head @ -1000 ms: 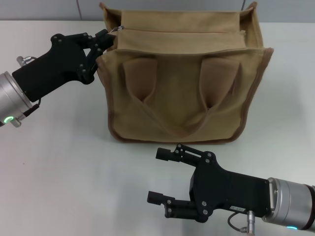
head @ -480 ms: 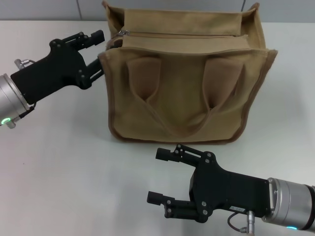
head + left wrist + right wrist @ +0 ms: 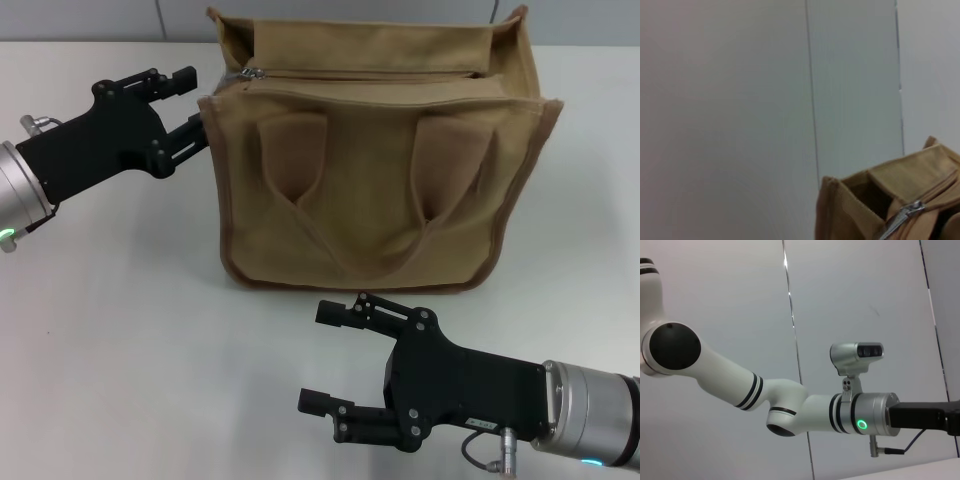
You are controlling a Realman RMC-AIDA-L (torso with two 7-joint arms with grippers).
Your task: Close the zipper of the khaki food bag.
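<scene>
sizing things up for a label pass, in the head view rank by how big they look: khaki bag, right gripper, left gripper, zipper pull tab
1. khaki bag
2. right gripper, though it sits nearer the camera, so its lead over the left is unsure
3. left gripper
4. zipper pull tab, by far the smallest

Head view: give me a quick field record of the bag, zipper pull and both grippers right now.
bag: khaki food bag upright on the table
zipper: zipper looks shut along the top; pull tab at the bag's left end
left gripper: left gripper open beside the bag's left end, holding nothing
right gripper: right gripper open, parked in front of the bag
</scene>
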